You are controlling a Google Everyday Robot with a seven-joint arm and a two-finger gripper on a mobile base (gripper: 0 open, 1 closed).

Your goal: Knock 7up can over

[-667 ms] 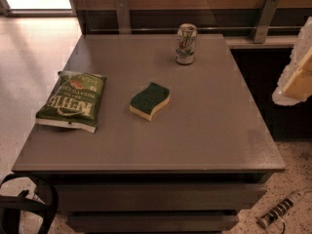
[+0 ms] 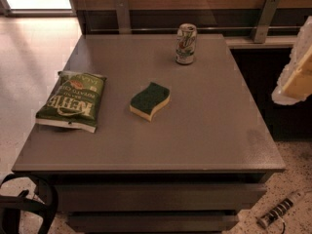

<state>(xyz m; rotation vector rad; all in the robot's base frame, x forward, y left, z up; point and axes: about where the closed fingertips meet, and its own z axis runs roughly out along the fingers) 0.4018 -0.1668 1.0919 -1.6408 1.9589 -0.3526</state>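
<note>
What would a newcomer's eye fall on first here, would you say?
The upright 7up can near the far edge of the table, then the green chip bag at left and the sponge mid-table. The gripper hangs at the right edge of view, well away from the can.

Metal 7up can (image 2: 186, 44); matt table (image 2: 219, 130); hand (image 2: 294, 79) far right.

Flat, grey-brown rectangular table top (image 2: 214, 130) above matching drawer fronts (image 2: 156, 195). Lying flat at the left edge: green crinkled potato-chip bag (image 2: 73, 100); near the middle, green side up and apart from the bag: wavy-edged green-and-yellow sponge (image 2: 150, 100); standing upright near the far edge, right of centre and well apart from both: small white-and-silver metal 7up can (image 2: 186, 44) with green and red markings. Beyond the right edge of the top, off the surface: pale white-and-yellow gripper (image 2: 297, 74).
</note>
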